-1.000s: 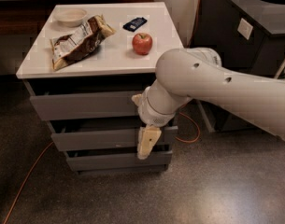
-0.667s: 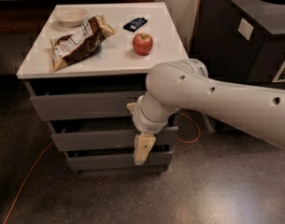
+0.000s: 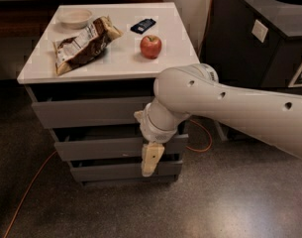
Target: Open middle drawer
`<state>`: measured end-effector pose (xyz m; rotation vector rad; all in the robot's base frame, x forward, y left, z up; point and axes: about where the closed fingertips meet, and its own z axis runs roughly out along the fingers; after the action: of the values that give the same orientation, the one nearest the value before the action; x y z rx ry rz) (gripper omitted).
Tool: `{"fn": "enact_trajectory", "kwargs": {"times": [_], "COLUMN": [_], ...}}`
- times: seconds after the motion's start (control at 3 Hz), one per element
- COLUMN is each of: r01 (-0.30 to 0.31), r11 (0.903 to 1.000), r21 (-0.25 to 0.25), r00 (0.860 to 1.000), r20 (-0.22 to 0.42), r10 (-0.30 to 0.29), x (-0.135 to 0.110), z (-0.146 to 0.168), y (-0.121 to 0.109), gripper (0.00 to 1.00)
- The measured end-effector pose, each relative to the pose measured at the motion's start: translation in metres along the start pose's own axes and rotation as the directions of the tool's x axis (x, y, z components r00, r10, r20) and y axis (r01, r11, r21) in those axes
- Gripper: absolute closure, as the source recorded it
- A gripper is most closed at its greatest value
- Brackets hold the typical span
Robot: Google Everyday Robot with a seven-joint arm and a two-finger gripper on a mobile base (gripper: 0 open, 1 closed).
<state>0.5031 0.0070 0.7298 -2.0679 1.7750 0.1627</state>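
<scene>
Reaching in from the right, a thick white arm [image 3: 229,103] is bending down in front of a cabinet of three grey drawers under a white table top [image 3: 121,66]. The gripper [image 3: 151,158], cream-coloured and pointing downward, is hanging below the table's front edge, nearer the front right corner. It is lying across the front of the middle drawer [image 3: 98,148], with its tip reaching over the bottom drawer [image 3: 111,171]. The gripper is open, but whether it is touching the panel cannot be told. The middle drawer is sitting between the taller top drawer [image 3: 86,112] and the slimmer bottom one, and it is looking shut.

On the table, a bowl [image 3: 75,17] is sitting at the back left corner, with a chip bag [image 3: 83,43] lying just in front of it. An apple [image 3: 150,46] is standing toward the right edge, and a small dark packet [image 3: 143,25] is lying behind it. An orange cable [image 3: 26,192] is trailing over the floor.
</scene>
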Motion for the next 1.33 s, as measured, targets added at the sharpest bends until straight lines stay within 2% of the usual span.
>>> {"fn": "enact_trajectory", "kwargs": {"times": [0.33,1.0,1.33], "r01": [0.018,0.097,0.118], "r11": [0.9996,0.9953,0.993], "r21": [-0.02,0.0,0.009], "r00": [1.0,0.995,0.993], "r20": [-0.015,-0.021,-0.024], "r10": [-0.018,-0.097,-0.118], "x": [-0.002,-0.009,-0.008], "z": [0.028,0.118,0.147], "y": [0.005,0.007,0.005], "gripper": [0.0,0.0,0.0]}}
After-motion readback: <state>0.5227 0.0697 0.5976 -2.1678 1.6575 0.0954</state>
